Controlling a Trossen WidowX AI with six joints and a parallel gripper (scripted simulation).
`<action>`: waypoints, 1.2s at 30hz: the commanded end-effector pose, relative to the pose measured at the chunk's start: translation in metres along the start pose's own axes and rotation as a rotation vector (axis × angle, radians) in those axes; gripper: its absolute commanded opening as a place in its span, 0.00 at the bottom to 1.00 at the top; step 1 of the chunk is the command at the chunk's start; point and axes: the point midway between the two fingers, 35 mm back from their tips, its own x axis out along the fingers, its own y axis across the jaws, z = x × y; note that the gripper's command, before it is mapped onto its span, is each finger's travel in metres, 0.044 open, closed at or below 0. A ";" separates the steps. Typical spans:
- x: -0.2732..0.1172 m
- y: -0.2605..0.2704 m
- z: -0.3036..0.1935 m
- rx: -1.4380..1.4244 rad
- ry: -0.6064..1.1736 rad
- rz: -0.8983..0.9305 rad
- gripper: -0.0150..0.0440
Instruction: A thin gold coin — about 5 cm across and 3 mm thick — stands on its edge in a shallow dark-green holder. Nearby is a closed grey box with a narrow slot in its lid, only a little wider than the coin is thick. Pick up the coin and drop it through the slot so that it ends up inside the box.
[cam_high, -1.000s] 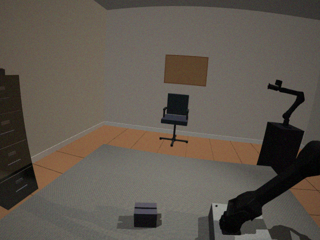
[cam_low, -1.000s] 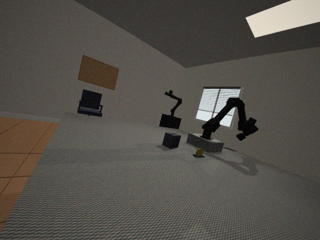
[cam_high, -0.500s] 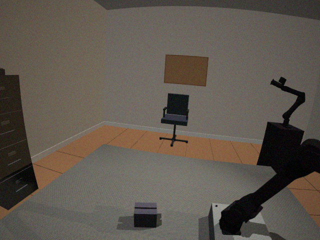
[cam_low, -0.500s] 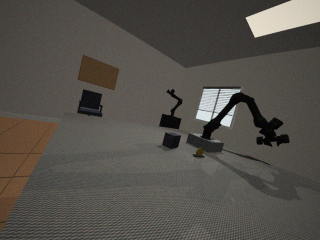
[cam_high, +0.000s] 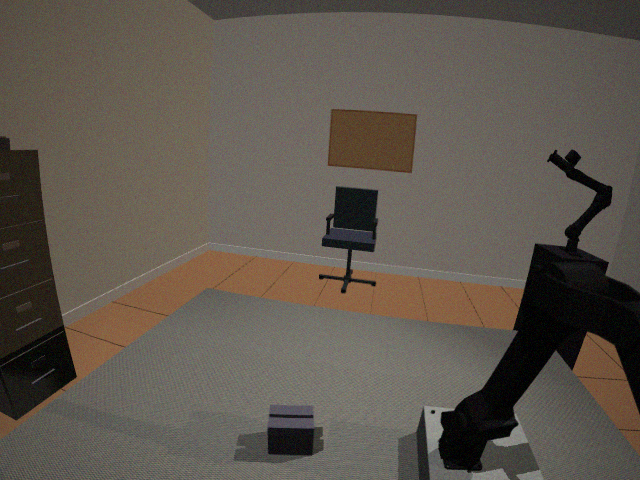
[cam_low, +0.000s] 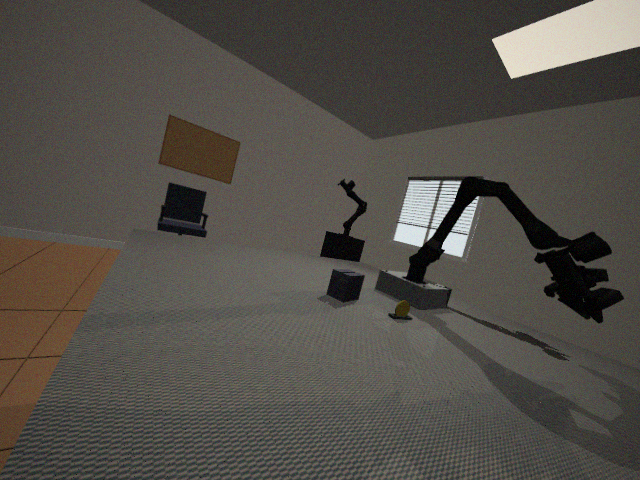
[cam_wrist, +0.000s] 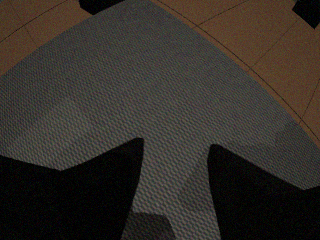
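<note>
The gold coin stands on its edge in the dark-green holder on the table, in front of the robot's base in the exterior view. The closed grey box stands a little to the left of them; its dark slot shows in the top view. My gripper is partly open, with only table surface showing between its fingers. In the exterior view it hangs in the air at the right, well away from the coin and box. Coin and holder are not in view in the top view or the wrist view.
The robot's pale base block stands to the right of the box. A second small arm stands on a dark pedestal in the background. A chair and a cabinet stand beyond the table.
</note>
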 end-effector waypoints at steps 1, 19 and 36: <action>-0.028 -0.050 -0.038 0.209 0.090 -0.116 0.53; -0.220 -0.153 -0.254 1.481 0.349 -0.641 0.53; -0.342 -0.083 -0.353 2.366 0.378 -0.989 0.53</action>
